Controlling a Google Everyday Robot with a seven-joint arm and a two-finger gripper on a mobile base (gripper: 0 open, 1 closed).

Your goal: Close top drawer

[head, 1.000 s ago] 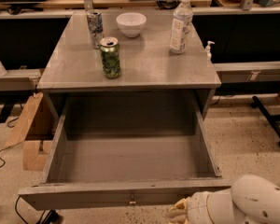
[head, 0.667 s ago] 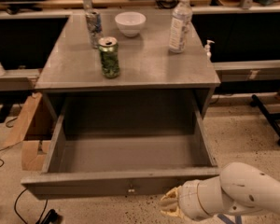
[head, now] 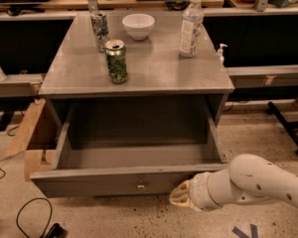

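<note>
My gripper (head: 182,196), grip state I cannot tell, at five o'clock by the open top drawer (head: 97,182); next, push toward twelve.

My cream tool (head: 182,196) hangs at the front of the grey top drawer (head: 89,184); grey desk (head: 159,71), green mottled can (head: 116,62), white bowl (head: 138,25).

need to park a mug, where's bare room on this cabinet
Bare: the cabinet top's front right, between green can and water bottle. Crowded at back: silver can, white bowl. The gripper sits below the top drawer's front, right end.
</note>
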